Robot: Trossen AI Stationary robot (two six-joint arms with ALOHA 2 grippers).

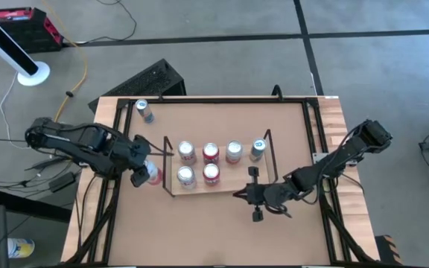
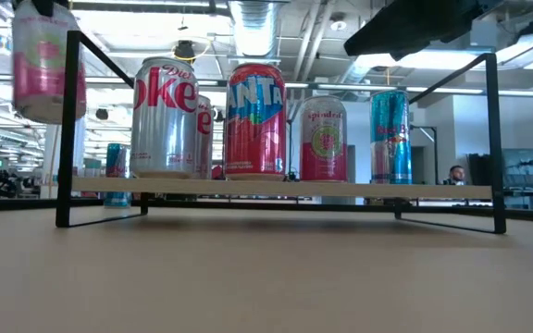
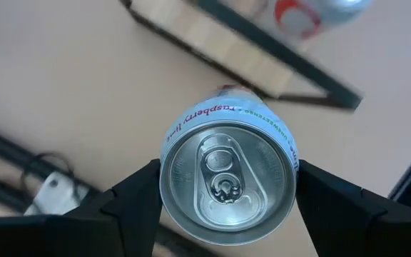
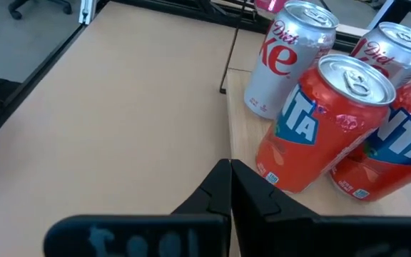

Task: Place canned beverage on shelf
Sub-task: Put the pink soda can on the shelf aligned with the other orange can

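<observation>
A pink raspberry can (image 3: 227,171) is clamped between the fingers of the left gripper (image 1: 141,172) and held aloft just outside the shelf (image 1: 238,176), presumably for clearing its wire upright, while the right gripper (image 1: 257,195), fingers pressed together, waits beside the front row.

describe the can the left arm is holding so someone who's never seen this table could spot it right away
Find the small wooden shelf mid-table. Just off its left end, the left gripper holds a can clear of the tabletop. It's pink and white with raspberry lettering, the only can in a gripper rather than standing.
</observation>
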